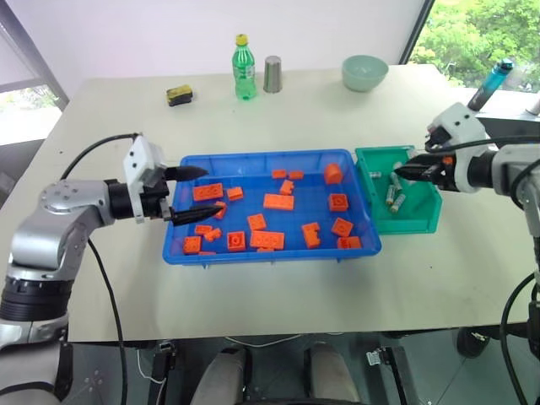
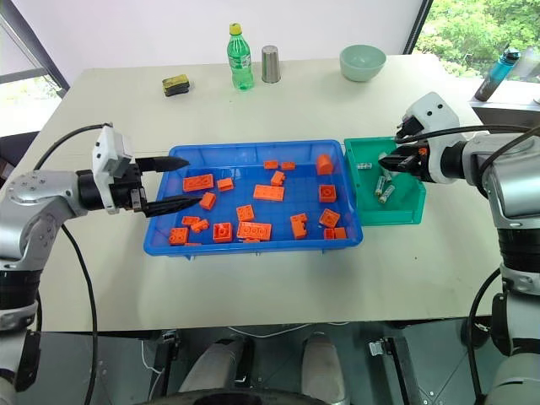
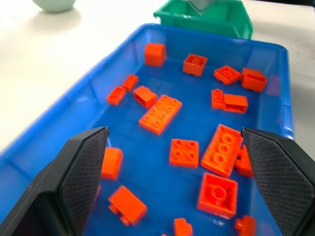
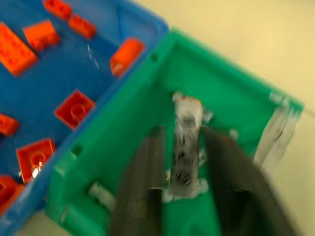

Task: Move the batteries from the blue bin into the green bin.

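Lying between right fingers, battery, over green bin

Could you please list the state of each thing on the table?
Blue bin: holds orange bricks, no batteries visible.
Green bin: holds batteries.
Left gripper: open, over the blue bin's end.
Right gripper: over the green bin.
Bottle: upright, capped.
Cup: upright.
Bowl: upright.

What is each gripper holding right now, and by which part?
The left gripper is open over the blue bin, holding nothing. A battery sits between the right gripper jaws over the green bin; grip uncertain.
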`<state>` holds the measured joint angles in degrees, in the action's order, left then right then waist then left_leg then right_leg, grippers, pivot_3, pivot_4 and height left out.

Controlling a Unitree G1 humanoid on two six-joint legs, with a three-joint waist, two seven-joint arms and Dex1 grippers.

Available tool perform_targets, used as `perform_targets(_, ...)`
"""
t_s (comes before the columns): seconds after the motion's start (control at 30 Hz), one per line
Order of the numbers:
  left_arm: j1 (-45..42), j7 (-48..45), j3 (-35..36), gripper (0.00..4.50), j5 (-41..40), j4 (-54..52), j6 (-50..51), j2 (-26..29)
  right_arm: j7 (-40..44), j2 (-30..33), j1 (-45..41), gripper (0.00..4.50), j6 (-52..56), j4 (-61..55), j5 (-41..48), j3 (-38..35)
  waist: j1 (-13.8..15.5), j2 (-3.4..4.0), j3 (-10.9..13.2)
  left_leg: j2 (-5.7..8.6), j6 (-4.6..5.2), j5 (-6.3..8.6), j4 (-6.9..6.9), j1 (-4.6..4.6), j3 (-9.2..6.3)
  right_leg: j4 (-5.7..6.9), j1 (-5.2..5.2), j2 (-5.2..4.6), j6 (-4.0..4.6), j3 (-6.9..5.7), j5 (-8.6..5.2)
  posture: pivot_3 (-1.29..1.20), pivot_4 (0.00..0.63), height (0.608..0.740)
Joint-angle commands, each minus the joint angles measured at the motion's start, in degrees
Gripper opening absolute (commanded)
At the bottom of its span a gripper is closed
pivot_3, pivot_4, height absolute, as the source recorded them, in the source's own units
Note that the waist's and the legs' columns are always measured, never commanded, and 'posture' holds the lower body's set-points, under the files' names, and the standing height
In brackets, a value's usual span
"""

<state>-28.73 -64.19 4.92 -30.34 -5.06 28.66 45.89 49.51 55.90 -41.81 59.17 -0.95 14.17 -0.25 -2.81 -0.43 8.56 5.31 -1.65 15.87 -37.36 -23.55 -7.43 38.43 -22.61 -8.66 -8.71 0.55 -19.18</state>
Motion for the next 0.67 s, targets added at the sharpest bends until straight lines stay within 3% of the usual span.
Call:
perform_targets(0.03,-1.9,-0.8,0.2,4.50,0.4,1.0,-1.1,0.1,-0.7,1.4,1.5,3.35,-4.9,-2.2,-0.8,-2.2,0.1,0.00,0.0,0.00,0.00,0.00,-0.02,0.00,0.00,0.00,0.01,0.00,0.00,0.00,0.00,0.00,0.150,0.727)
perform_targets(0.17,-2.4,-1.2,1.7,4.50,-0.3,2.9,-0.5,1.0,3.8,3.0,6.0,3.35,-14.4,-1.3,2.1,-8.4,0.4,0.00,0.0,0.03,0.00,0.00,-0.03,0.00,-0.03,-0.01,0.04,-0.01,0.00,-0.02,0.00,0.00,0.150,0.727)
perform_targets(0.3,-2.5,-2.6,5.6,4.50,-1.7,6.6,0.9,4.4,16.6,10.2,13.9,3.35,-26.1,7.6,5.0,-17.5,0.6,-0.01,0.0,0.07,0.03,0.02,-0.06,0.00,-0.08,-0.09,0.14,-0.04,-0.01,-0.10,0.00,0.00,0.150,0.727)
perform_targets(0.47,-1.3,-8.2,9.4,4.50,-2.7,11.6,2.1,11.5,30.0,17.5,21.5,3.35,-36.6,20.3,6.3,-23.6,0.0,0.00,0.0,0.00,0.03,0.02,-0.02,0.09,-0.04,-0.13,0.21,0.02,-0.01,-0.13,0.00,0.00,0.150,0.727)
perform_targets(0.67,-0.4,-11.1,9.9,4.50,-0.4,16.2,-1.3,15.1,32.5,17.0,22.0,3.35,-41.7,25.5,6.6,-23.6,-1.1,0.18,0.0,-0.04,0.03,0.02,0.01,0.19,0.02,-0.13,0.29,0.02,-0.01,-0.12,0.00,0.00,0.150,0.727)
